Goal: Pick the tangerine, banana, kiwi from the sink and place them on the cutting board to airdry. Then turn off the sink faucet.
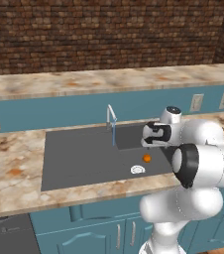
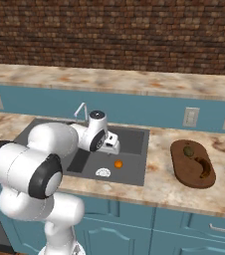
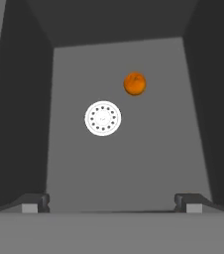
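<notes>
We take the sink as our landmark: a dark grey basin set into the marbled counter. On its floor we see the white round drain, and the tangerine lies just beside that drain, apart from it, toward the side of the basin nearer the cutting board. In the right base view the tangerine shows as a small orange ball nearer the back wall of the sink, and in the left base view it sits a little beyond the drain.

Our gripper hangs over the sink with its jaws spread wide and nothing between them; its two dark fingertips stand far apart at the bottom of the hand view, above the bare basin floor and well short of the tangerine.

The cutting board lies on the counter to the right of the sink, well apart from it. On it we see the kiwi toward the back end and the banana curving just in front of it.

At the back edge of the sink the sink faucet stands, and a thin blue stream runs from its spout into the basin.
</notes>
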Controlling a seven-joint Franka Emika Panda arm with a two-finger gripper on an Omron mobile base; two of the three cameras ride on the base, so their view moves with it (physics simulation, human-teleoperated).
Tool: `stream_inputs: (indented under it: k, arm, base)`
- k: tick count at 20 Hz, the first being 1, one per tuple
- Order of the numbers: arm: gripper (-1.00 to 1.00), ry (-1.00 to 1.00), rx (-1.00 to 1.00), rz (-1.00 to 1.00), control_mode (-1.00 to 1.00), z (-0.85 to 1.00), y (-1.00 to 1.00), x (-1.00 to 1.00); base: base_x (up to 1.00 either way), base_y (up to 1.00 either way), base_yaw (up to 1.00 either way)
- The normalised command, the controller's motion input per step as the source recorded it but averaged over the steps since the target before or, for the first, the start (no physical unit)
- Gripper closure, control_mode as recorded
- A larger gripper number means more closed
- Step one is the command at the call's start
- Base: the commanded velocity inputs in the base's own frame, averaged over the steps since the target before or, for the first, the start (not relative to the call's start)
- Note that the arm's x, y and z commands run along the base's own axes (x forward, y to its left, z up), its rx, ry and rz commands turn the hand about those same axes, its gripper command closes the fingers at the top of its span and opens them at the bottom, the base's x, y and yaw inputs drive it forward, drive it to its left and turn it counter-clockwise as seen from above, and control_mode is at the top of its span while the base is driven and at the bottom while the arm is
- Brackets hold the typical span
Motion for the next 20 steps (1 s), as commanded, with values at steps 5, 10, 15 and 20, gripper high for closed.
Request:
stream_inputs:
  k: [5,10,15,20]
  arm:
    - [-1.0,0.0,0.0,0.0,-1.0,-0.31,-0.17,0.22]
    - [-1.0,0.0,0.0,0.0,-1.0,-0.27,-0.05,0.24]
    - [-1.0,0.0,0.0,0.0,-1.0,-0.19,0.0,0.27]
    - [-1.0,0.0,0.0,0.0,-1.0,-0.27,-0.02,0.29]
  base:
    - [0.0,0.0,0.0]
    - [0.0,0.0,0.0]
    - [0.0,0.0,0.0]
    - [0.0,0.0,0.0]
